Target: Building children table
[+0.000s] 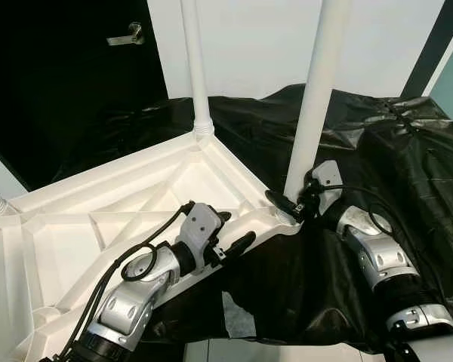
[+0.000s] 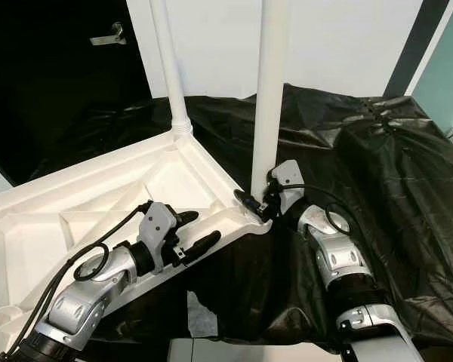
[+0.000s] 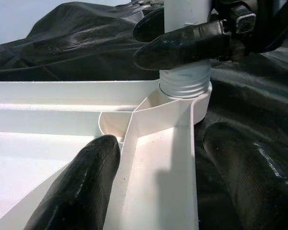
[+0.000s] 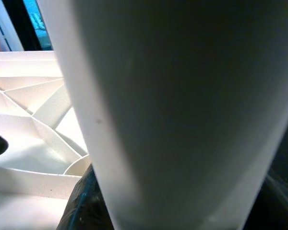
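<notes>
White tabletop (image 1: 98, 226) lies upside down on black sheeting (image 1: 408, 173), three legs (image 1: 318, 98) upright. My right gripper (image 1: 287, 202) pinches the near leg's base; my left gripper (image 1: 234, 230), spread, straddles the rim.

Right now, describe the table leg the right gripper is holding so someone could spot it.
An upturned white tabletop lies on a black sheet. Three white legs stand from its corners. Yours is the nearest leg, with the right gripper clamped round its base, unlike the other legs.
</notes>
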`<state>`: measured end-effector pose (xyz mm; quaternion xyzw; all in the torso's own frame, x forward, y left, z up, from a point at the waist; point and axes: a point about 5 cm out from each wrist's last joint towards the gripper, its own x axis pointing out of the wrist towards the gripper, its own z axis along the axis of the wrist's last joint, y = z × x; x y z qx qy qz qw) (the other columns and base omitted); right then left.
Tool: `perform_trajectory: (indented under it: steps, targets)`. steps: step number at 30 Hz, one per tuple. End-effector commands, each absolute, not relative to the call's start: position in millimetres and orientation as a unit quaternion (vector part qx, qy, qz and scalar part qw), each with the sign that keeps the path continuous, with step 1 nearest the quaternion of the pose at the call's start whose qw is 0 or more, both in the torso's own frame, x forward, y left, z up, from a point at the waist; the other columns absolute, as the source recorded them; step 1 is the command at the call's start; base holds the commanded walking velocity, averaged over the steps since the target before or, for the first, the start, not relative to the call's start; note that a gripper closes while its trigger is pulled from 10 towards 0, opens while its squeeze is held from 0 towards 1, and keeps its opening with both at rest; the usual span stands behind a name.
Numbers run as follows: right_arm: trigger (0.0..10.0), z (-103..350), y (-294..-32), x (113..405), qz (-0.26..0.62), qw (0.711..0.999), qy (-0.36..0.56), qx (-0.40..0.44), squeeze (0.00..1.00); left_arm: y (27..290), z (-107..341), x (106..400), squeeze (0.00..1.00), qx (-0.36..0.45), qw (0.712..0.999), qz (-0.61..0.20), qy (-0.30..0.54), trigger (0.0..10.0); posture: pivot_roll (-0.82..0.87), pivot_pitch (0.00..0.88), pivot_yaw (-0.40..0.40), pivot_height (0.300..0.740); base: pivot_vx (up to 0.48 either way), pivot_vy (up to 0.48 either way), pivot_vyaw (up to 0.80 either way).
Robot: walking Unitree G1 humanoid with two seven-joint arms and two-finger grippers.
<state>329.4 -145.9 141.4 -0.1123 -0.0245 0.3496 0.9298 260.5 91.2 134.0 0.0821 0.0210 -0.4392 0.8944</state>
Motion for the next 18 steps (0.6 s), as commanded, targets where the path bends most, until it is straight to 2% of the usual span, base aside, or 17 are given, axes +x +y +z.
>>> perform_trajectory:
  steps: [1, 2, 3, 4, 5, 9, 14, 16, 18]
  targets:
    - [0.0, 122.7, -144.2, 324.0, 0.344, 0.932, 0.015, -0.115, 0.0, 90.2, 132.4, 257.3, 0.0, 0.089, 0.883, -0.46, 0.025, 10.0, 0.01, 0.0, -0.007, 0.74, 0.0, 0.0, 0.0]
    - [0.0, 122.7, -144.2, 324.0, 0.344, 0.932, 0.015, -0.115, 0.0, 90.2, 132.4, 257.3, 0.0, 0.089, 0.883, -0.46, 0.025, 10.0, 0.01, 0.0, -0.007, 0.74, 0.0, 0.0, 0.0]
    - [9.2, 120.3, -142.1, 322.4, 0.328, 0.938, 0.017, -0.109, 0.0, 89.6, 132.7, 257.5, 0.0, 0.088, 0.883, -0.46, 0.025, 10.0, 0.01, 0.0, -0.004, 0.74, 0.0, 0.0, 0.0]
    - [9.2, 120.3, -142.1, 322.4, 0.328, 0.938, 0.017, -0.109, 0.0, 89.6, 132.7, 257.5, 0.0, 0.088, 0.883, -0.46, 0.025, 10.0, 0.01, 0.0, -0.004, 0.74, 0.0, 0.0, 0.0]
    - [10.0, 118.4, -138.2, 320.2, 0.301, 0.949, 0.019, -0.096, 0.0, 89.3, 133.1, 257.6, 0.0, 0.088, 0.882, -0.462, 0.025, 10.0, 0.0, 0.0, 0.001, 0.74, 0.0, 0.0, 0.0]
    - [10.0, 116.8, -129.0, 316.0, 0.228, 0.972, 0.024, -0.053, 0.0, 89.4, 133.6, 257.4, 0.0, 0.088, 0.881, -0.465, 0.025, 10.0, 0.0, 0.0, 0.01, 0.74, 0.0, 0.0, 0.0]
    - [10.0, 117.9, -122.2, 312.3, 0.19, 0.981, 0.019, -0.036, 0.0, 89.8, 134.0, 257.4, 0.0, 0.089, 0.88, -0.466, 0.025, 10.0, 0.0, 0.0, 0.013, 0.74, 0.0, 0.0, 0.0]
    - [10.0, 117.7, -116.5, 308.1, 0.139, 0.99, 0.017, -0.019, 0.0, 90.3, 134.8, 257.4, 0.0, 0.088, 0.88, -0.466, 0.025, 10.0, 0.0, 0.0, 0.015, 0.74, 0.0, 0.0, 0.0]
    - [10.0, 117.7, -116.5, 308.1, 0.139, 0.99, 0.017, -0.019, 0.0, 90.3, 134.8, 257.4, 0.0, 0.088, 0.88, -0.466, 0.025, 10.0, 0.0, 0.0, 0.015, 0.74, 0.0, 0.0, 0.0]
